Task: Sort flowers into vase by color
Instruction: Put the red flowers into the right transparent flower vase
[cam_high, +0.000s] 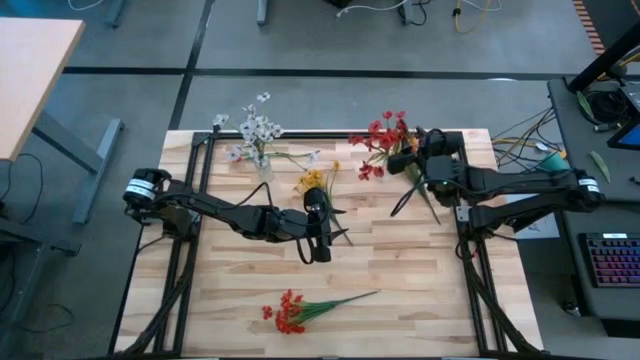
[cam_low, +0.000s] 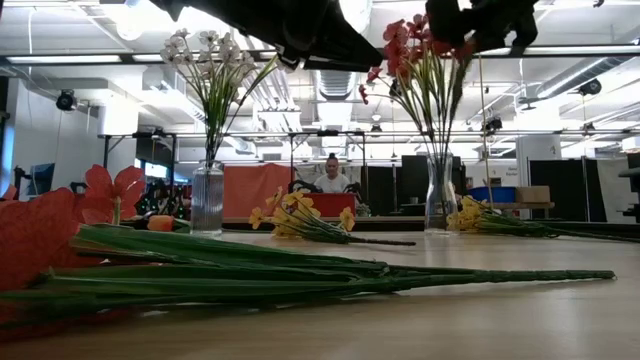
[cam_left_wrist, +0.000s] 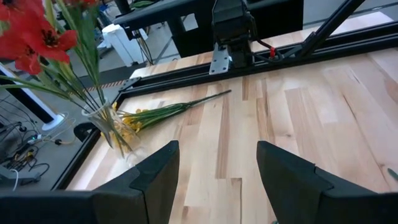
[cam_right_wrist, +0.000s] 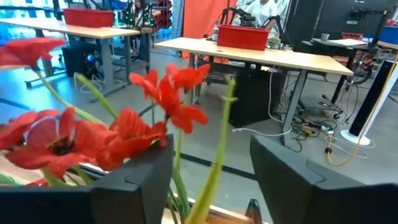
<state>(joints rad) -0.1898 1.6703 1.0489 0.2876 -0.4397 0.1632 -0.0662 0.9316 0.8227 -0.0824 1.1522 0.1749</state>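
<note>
A glass vase (cam_low: 440, 195) at the far right holds red flowers (cam_high: 385, 135). My right gripper (cam_right_wrist: 211, 168) is open, level among their blossoms, and a green stem (cam_right_wrist: 219, 149) rises between its fingers; I see no touch. A second glass vase (cam_low: 207, 197) at the far left holds white flowers (cam_high: 255, 130). One yellow spray (cam_high: 315, 181) lies flat at the table's far middle, and another (cam_left_wrist: 155, 113) lies beside the red vase. A red spray (cam_high: 300, 310) lies near the front edge. My left gripper (cam_left_wrist: 217, 174) hovers open over the table's middle, with nothing in it.
A black frame (cam_high: 330, 134) runs along the table's far edge and sides. Bare wood (cam_high: 420, 280) lies between the red spray and the right arm. Beyond the table stand desks, red bins (cam_right_wrist: 242, 36) and a seated person (cam_low: 330, 175).
</note>
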